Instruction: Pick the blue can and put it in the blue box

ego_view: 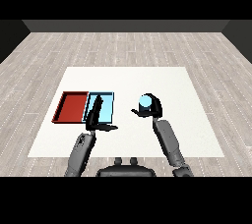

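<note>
From the head view, the right hand is curled round the blue can, held upright right of the blue tray — well apart from it. The can looks rigid, light and smooth, so probably slippery — best taken round its side wall. The left hand hovers over the blue tray, fingers straight, holding nothing, above the white tabletop.

The left robot hand lies over the light blue tray, covering part of its floor and part of its near rim. The right robot hand curls round the blue can, so only the can's pale top and part of its side show; its base is hidden. Whether the can touches the table cannot be told.
</note>
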Robot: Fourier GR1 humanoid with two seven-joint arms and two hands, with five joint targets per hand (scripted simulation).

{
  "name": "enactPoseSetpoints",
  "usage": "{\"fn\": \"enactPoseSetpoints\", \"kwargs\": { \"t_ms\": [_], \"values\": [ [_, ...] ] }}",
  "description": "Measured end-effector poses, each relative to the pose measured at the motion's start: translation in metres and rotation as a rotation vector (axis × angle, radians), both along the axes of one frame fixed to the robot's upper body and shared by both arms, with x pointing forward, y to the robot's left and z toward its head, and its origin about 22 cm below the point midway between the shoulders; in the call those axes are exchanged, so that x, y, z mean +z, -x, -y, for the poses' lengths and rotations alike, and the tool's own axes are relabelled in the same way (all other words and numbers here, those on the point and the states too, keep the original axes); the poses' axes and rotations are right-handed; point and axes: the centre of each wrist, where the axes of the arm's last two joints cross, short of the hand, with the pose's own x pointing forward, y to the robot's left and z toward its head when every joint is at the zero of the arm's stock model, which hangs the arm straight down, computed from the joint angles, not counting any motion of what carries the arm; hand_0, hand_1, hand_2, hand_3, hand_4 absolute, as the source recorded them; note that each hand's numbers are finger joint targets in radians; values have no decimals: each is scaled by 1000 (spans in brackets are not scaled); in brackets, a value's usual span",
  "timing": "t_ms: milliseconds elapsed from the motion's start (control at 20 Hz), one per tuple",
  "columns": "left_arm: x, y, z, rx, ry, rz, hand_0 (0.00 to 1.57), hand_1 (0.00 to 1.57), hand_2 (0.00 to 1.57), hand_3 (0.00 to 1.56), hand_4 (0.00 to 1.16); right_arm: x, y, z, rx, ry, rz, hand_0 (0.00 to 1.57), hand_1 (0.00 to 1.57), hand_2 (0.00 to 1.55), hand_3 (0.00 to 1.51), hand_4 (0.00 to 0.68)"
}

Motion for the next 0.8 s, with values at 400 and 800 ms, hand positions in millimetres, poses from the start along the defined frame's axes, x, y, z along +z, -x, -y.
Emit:
{"fn": "enactPoseSetpoints", "kwargs": {
  "t_ms": [400,800],
  "values": [
    [5,1,25,-61,28,-9,0,0,0,0,0,13,-2,-16,23,9,28,1445,1445,1473,1391,571],
    [3,-3,49,-97,7,-21,0,0,0,0,0,20,-8,-36,69,-8,45,1443,1443,1462,1368,551]
  ]
}}
